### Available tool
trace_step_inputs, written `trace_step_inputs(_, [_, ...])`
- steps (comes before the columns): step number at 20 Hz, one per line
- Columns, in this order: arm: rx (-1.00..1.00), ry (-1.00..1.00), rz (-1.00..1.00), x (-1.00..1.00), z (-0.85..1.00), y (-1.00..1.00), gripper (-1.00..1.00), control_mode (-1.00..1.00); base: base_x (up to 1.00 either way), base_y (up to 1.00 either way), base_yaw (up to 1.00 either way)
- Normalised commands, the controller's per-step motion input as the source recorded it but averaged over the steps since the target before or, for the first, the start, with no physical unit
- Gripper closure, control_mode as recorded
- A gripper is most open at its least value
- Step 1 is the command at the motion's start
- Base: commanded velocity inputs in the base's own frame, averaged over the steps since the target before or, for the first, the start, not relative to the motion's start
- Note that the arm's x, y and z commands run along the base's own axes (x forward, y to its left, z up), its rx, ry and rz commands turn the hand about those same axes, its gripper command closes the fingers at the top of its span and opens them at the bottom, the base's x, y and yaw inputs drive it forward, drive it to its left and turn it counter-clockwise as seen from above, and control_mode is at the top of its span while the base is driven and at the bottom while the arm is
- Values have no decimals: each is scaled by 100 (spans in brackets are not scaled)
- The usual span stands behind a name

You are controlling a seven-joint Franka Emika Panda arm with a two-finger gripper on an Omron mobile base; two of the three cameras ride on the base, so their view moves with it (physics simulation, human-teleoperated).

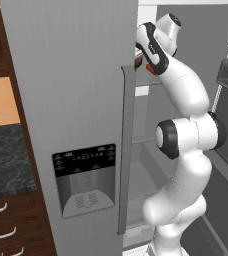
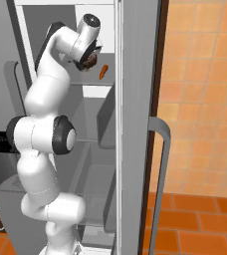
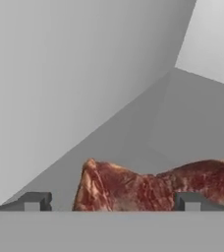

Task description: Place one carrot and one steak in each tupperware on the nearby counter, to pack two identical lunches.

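Observation:
A red, pale-marbled steak (image 3: 133,187) lies on a grey fridge shelf. My gripper (image 3: 112,203) is open, with its fingertips (image 3: 35,201) standing wide on either side of the meat. There is a gap on the left side. The arm reaches high into the open fridge, where the steak (image 2: 90,62) peeks out under the hand. A small orange carrot (image 2: 103,71) lies just beside it on the same shelf. From the left, the carrot (image 1: 149,68) shows as an orange spot under the wrist. The black marbled counter (image 1: 6,160) lies at far left. The tupperware is out of view.
The closed grey fridge door (image 1: 76,100) with its dispenser panel and long handle (image 1: 126,150) stands close on the arm's left. The open right door (image 2: 135,124) stands edge-on on the arm's right. Lower shelves and bins sit below the hand. Dark drawers (image 1: 6,225) sit under the counter.

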Motion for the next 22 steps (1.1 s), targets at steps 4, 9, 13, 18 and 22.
trace_step_inputs(4, [0, 1, 7, 0, -7, 11, 100, -100, 0, 0, 0])
trace_step_inputs(9, [0, -3, 0, -30, 0, 0, 100, -100, 0, 0, 0])
trace_step_inputs(13, [-1, -7, 0, -41, 0, -4, 100, -100, 0, 0, 0])
trace_step_inputs(18, [0, -2, -1, -64, 1, -17, 100, -100, 0, 0, 0])
trace_step_inputs(22, [0, -2, -5, -97, 18, -18, 100, -100, 0, 0, 0])
